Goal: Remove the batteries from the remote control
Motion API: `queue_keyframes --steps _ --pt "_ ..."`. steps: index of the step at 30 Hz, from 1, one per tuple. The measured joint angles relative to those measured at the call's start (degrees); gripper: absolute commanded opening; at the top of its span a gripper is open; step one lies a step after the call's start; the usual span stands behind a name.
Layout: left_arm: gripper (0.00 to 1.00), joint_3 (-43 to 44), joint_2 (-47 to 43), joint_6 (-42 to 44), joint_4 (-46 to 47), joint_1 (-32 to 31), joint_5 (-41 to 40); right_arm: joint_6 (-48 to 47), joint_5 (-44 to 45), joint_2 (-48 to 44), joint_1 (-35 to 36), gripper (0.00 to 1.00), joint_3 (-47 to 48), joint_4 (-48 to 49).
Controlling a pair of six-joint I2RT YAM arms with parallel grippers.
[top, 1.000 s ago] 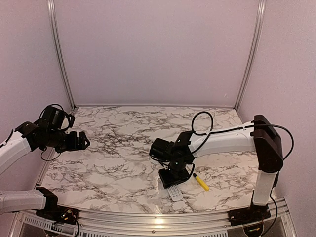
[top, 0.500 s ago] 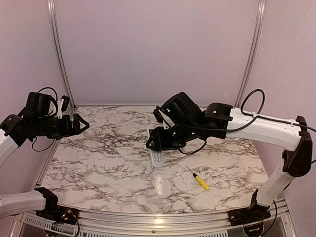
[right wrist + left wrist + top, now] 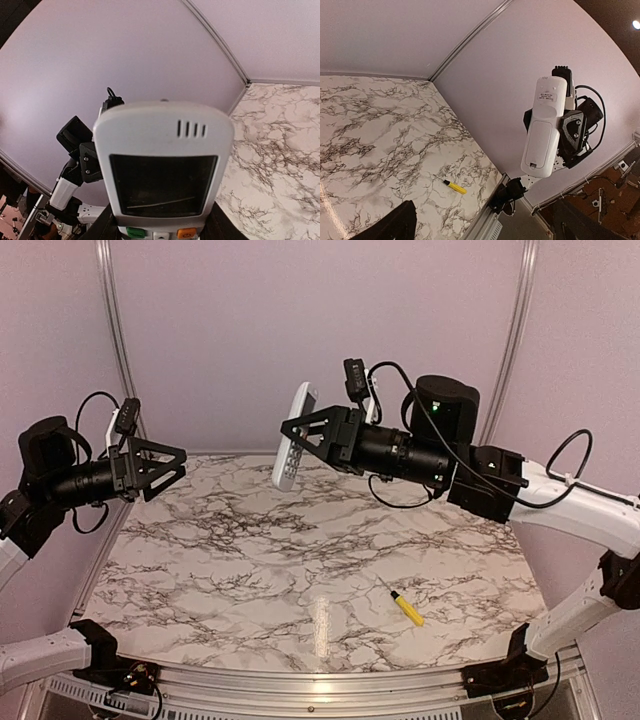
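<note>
My right gripper [image 3: 318,436] is shut on the white remote control [image 3: 295,435] and holds it upright, high above the table's back middle. In the right wrist view the remote's screen and top buttons [image 3: 162,170] face the camera, between my fingers [image 3: 102,227]. In the left wrist view its plain back [image 3: 546,127] shows with the battery cover closed. The batteries are hidden. My left gripper [image 3: 170,468] is open and empty. It is raised at the left and points at the remote across a gap.
A yellow-handled screwdriver [image 3: 405,607] lies on the marble table [image 3: 230,570] at the front right; it also shows in the left wrist view [image 3: 453,187]. Pink walls close in the back and sides.
My right arm has lifted the remote from the table's front right up to the back middle. My left arm has risen and turned towards it.
</note>
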Motion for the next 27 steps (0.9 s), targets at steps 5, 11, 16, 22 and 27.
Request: queue_keyframes --steps 5,11,16,22,27 --pt "0.99 1.05 0.79 -3.34 6.45 -0.5 2.84 0.24 -8.31 1.86 -0.07 0.31 0.96 7.21" --pt "0.97 10.03 8.39 -3.48 6.99 -0.59 7.91 0.22 -22.14 6.95 -1.29 0.31 3.98 8.76" --pt "0.95 14.19 11.17 -3.93 7.34 -2.64 9.86 0.09 -30.82 8.52 -2.16 0.31 4.74 7.82" --pt "0.95 14.36 12.9 -5.49 8.57 -7.06 9.2 -0.02 -38.14 9.2 -2.19 0.31 6.23 6.32" --pt "0.94 14.36 14.23 -5.64 9.16 -12.24 6.43 -0.02 -40.41 9.97 -2.19 0.31 6.97 5.49"
